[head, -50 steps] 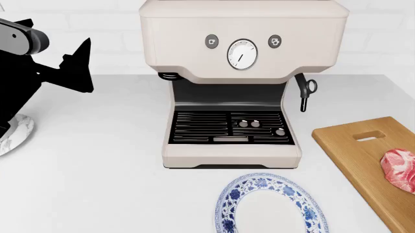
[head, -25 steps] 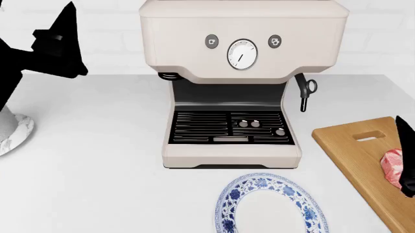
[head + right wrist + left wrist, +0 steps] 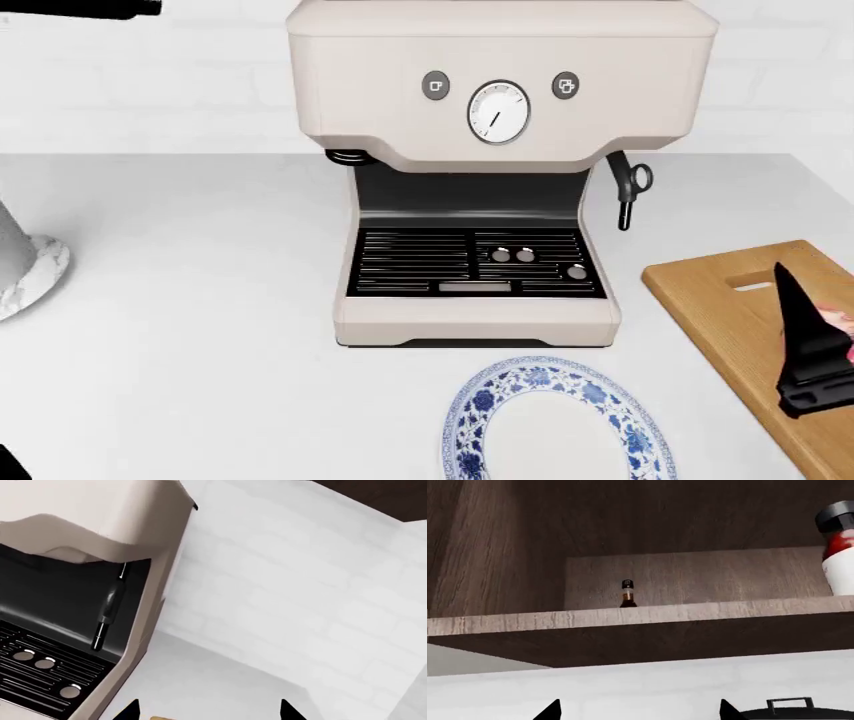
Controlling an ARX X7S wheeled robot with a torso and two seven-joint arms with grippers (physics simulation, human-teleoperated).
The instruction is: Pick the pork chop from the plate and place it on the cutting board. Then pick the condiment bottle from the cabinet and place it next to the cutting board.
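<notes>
- The left end effector (image 3: 639, 711) is raised toward a dark wooden cabinet (image 3: 507, 540). Only its two black fingertips (image 3: 550, 711) show in the left wrist view, spread wide apart with nothing between them.
- The condiment bottle (image 3: 837, 550), red sauce under a black cap with a white lower part, stands upright on the cabinet shelf (image 3: 627, 616). It is above the end effector and off to one side, partly cut by the frame edge. Its long axis is vertical.
- A second, much smaller-looking dark bottle (image 3: 628, 594) stands deeper on the same shelf; it is probably a different item.
- On the white worktop (image 3: 200, 300), a cream espresso machine (image 3: 494, 170) stands in the middle, with the blue-patterned plate (image 3: 481, 420) bare in front of it.
- At the right, the cutting board (image 3: 721, 310) carries the pork chop (image 3: 841, 320), mostly hidden behind the right end effector (image 3: 208, 711), whose tips are also spread and empty.
- The left arm seems the nearer to the bottle.
</notes>
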